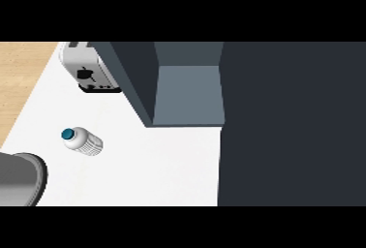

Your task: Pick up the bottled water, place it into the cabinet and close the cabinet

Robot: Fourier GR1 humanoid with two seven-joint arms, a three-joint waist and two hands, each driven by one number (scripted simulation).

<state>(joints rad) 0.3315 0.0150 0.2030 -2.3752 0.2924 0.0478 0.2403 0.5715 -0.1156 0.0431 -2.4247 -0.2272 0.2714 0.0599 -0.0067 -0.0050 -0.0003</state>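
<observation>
The bottled water [83,142] is a small white ribbed bottle with a blue cap, standing on the white counter [157,164] at the left of the head view. The cabinet [187,94] is at the top middle, open, and its grey-blue inside is bare. Its dark door [293,123] fills the right side of the view. A round grey container shows at the lower left edge, below and left of the bottle and apart from it. Neither hand shows.
A silver toaster [87,70] stands at the back left, beside the cabinet's left wall [132,82]. A strip of wooden floor [18,82] runs beyond the counter's left edge. White counter stretches between the bottle and the cabinet's opening.
</observation>
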